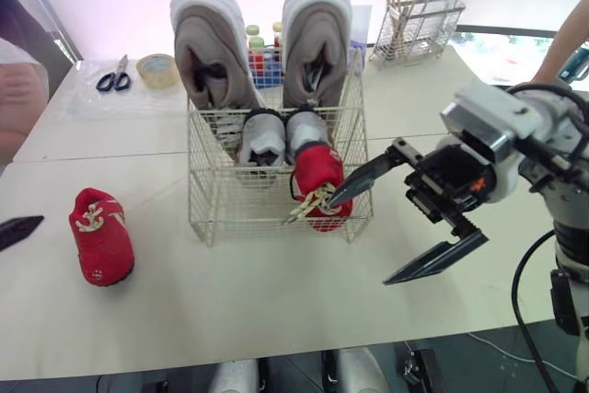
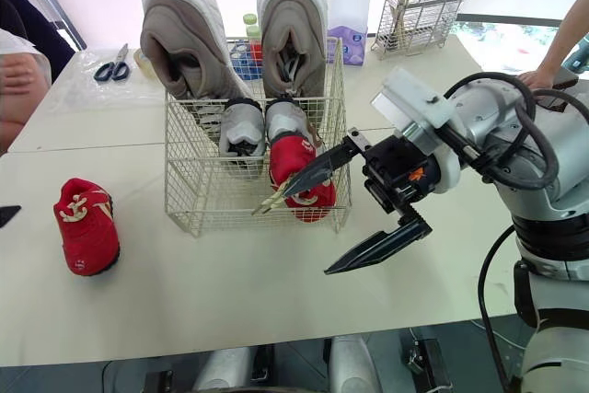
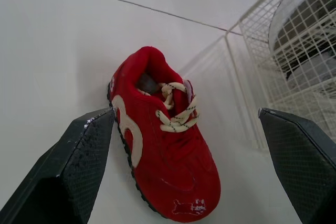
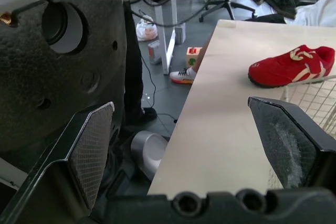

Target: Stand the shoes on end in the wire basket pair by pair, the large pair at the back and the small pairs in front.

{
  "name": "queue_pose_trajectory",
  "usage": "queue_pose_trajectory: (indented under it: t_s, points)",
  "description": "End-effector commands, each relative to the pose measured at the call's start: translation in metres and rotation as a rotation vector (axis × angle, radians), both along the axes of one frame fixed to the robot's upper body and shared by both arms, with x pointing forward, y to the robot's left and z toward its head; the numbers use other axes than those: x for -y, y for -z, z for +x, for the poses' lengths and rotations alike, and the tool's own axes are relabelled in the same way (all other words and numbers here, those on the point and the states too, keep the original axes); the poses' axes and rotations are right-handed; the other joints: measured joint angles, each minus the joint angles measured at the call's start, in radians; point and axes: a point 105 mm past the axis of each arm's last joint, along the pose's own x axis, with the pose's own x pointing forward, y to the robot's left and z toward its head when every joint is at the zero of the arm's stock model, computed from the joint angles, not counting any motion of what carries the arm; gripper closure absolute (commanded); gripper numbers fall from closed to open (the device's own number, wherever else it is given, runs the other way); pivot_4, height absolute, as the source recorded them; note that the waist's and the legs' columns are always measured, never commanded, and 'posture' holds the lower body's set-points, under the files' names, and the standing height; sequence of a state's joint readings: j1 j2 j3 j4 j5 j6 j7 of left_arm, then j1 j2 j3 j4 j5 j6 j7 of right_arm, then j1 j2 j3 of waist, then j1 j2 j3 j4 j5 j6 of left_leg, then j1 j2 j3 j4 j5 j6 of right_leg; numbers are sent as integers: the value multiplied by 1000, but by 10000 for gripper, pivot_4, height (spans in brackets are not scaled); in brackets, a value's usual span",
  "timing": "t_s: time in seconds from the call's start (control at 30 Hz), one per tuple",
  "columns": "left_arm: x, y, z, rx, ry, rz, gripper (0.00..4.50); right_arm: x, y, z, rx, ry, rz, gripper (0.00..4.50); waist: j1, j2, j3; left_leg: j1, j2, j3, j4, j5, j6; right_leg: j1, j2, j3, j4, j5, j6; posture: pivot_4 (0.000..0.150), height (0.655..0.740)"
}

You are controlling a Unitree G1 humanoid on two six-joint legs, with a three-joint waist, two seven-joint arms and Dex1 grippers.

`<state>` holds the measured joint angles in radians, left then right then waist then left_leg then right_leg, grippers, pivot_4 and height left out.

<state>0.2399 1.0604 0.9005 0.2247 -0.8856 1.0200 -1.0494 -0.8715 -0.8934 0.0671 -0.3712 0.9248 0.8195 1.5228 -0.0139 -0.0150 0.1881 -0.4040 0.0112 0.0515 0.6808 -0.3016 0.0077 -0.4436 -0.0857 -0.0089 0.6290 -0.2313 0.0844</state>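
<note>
Centrally in the head views, the wire basket (image 1: pixel 230 213) stands on the white table (image 1: pixel 276 310). Two large grey shoes (image 1: pixel 210 48) stand on end along its back, their lower halves hidden behind two small grey shoes (image 1: pixel 262 135) tucked upright in front of them. One small red shoe (image 1: pixel 313 167) stands on end at the basket's front right, seen partly through the mesh.

The right gripper (image 1: pixel 359 243) hangs in the right half of the frame, its fingers spread wide and holding nothing. The upper finger (image 1: pixel 368 175) crosses in front of that red shoe and covers part of its laces; whether it touches the wire or the shoe cannot be told.

The second red shoe (image 1: pixel 101 236) lies flat on the table at lower left, well apart from the basket. In the left wrist view, the left gripper (image 3: pixel 185 111) has its fingers wide apart on either side of this shoe, not touching it; in the head view one fingertip (image 1: pixel 18 230) pokes in at the left edge, the rest cut off.

At the top of the frame lie scissors (image 1: pixel 114 75) and a tape roll (image 1: pixel 158 69). Bottles (image 1: pixel 262 52) are mostly hidden between the large shoes. A person's arm (image 1: pixel 557 52) is cut off at upper right.
</note>
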Motion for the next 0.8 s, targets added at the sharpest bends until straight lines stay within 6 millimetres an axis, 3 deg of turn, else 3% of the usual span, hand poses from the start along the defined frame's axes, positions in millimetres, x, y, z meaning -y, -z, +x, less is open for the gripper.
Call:
queue_pose_trajectory:
  t_s: [0.03,0.17,0.27,0.43,0.57,0.7,0.73,0.8]
  points:
    - [0,16,8,-6,-4,13,0,3,-9,-3,50,17,7,340,-2,0,0,0,0,0,-1,-1,-2,0,-3,-3,0,0,-1,1500,7400]
    - [-3,37,28,0,-51,-6,0,3,-13,-2,46,48,12,340,-2,0,-1,-1,0,-1,-1,-2,-4,-2,-3,-4,0,1,-1,1500,7400]
    - [-3,41,48,38,-78,-21,0,2,-16,-2,41,59,11,340,-3,-1,-1,-2,0,0,-1,-2,-4,-3,-5,-6,0,1,-2,1500,7400]
    - [13,66,55,-31,11,9,0,2,-17,-2,46,79,5,340,-9,-1,-2,-2,0,2,-2,-1,-3,-4,-8,-11,0,2,-2,1500,7400]
    - [16,66,56,-17,14,-10,17795,1,-20,-1,54,97,9,0,-7,-1,-2,-2,0,2,-2,-2,-4,-4,-13,-22,0,2,-3,1500,7400]
    - [15,53,56,52,-19,-17,34998,1,-21,2,52,106,22,0,-7,-1,-2,-3,0,2,-2,-2,-3,-4,-13,-23,0,2,-3,1500,7400]
    - [15,45,56,79,-27,-18,37301,1,-21,3,52,110,24,0,-7,-1,-2,-3,0,2,-2,-2,-4,-4,-13,-23,0,2,-3,1500,7400]
    - [19,22,55,161,-37,5,37301,1,-20,7,49,125,30,0,-7,-1,-2,-3,0,2,-2,-2,-3,-4,-14,-23,-1,2,-3,1500,7400]
